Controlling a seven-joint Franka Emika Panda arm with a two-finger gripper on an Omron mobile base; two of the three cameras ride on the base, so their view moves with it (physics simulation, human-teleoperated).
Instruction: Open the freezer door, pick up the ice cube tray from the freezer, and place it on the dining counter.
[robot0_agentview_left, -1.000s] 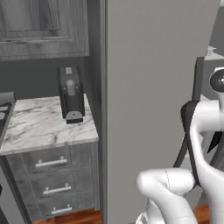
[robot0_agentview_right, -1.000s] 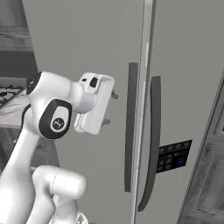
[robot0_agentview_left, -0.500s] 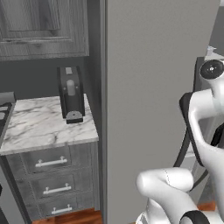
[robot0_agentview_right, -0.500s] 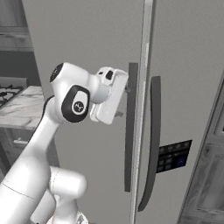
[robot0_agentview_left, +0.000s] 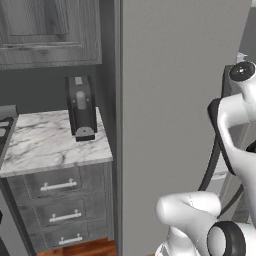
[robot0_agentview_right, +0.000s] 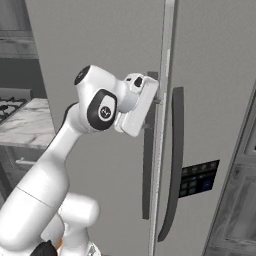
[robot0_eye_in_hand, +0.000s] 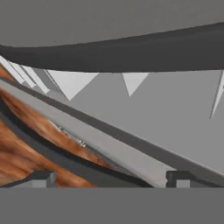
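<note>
A grey kitchen: dark wood-grain cabinets (robot0_agentview_left: 47, 30) hang on the far wall at the left, and below them a marble worktop (robot0_agentview_left: 47, 145) over a stack of drawers (robot0_agentview_left: 60, 200) carries a black coffee machine (robot0_agentview_left: 81, 107). Just to the right of the worktop rises the freezer (robot0_agentview_left: 175, 100), a tall plain light-grey appliance whose flat side and front take up most of both base views. In the right base view the freezer door (robot0_agentview_right: 95, 45) stands shut, its long dark bar handle (robot0_agentview_right: 148, 150) running down just left of the centre seam, with a second curved dark handle (robot0_agentview_right: 175, 160) on the neighbouring door (robot0_agentview_right: 215, 75) just right of the seam and a small dark control panel (robot0_agentview_right: 199, 178) lower on that door. The white arm (robot0_agentview_right: 55, 165) reaches up and forward, and the gripper (robot0_agentview_right: 156, 96) sits at the upper part of the left handle, right at the seam; whether it touches the bar cannot be told. In the hand view the two finger tips (robot0_eye_in_hand: 179, 178) stand wide apart with nothing between them, and the dark handle (robot0_eye_in_hand: 109, 54) crosses the top of that view as a broad curved band, with wood-tone floor (robot0_eye_in_hand: 26, 148) beyond. The ice cube tray cannot be seen with the door closed.
</note>
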